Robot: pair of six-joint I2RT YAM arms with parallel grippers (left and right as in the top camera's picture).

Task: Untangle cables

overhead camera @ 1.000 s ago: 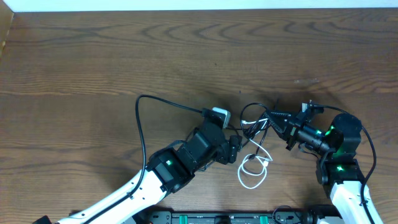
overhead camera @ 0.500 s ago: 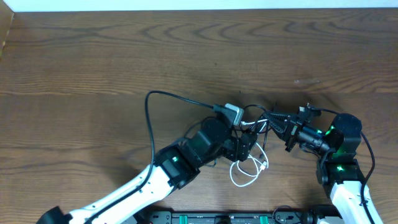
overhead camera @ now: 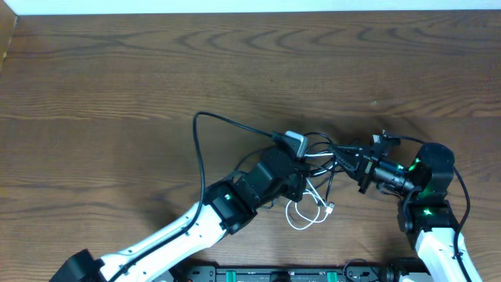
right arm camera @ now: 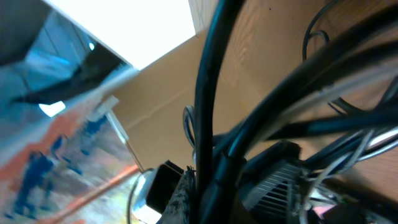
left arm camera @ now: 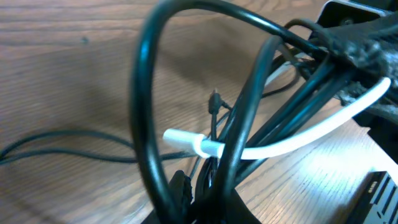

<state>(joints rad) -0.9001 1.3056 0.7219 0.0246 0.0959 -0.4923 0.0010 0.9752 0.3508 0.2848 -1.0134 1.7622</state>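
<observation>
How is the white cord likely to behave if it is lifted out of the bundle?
Probably floppy: the white cord sweeps in a loose curve above the table. It is likely light, being so thin. It may snag rather than slide free, since it threads between the black cords.

Soft, even light falls on the table [overhead camera: 117, 78], shadows faint; in both wrist views the near cables [left arm camera: 144, 124] are blurred, with glare on the wood
</observation>
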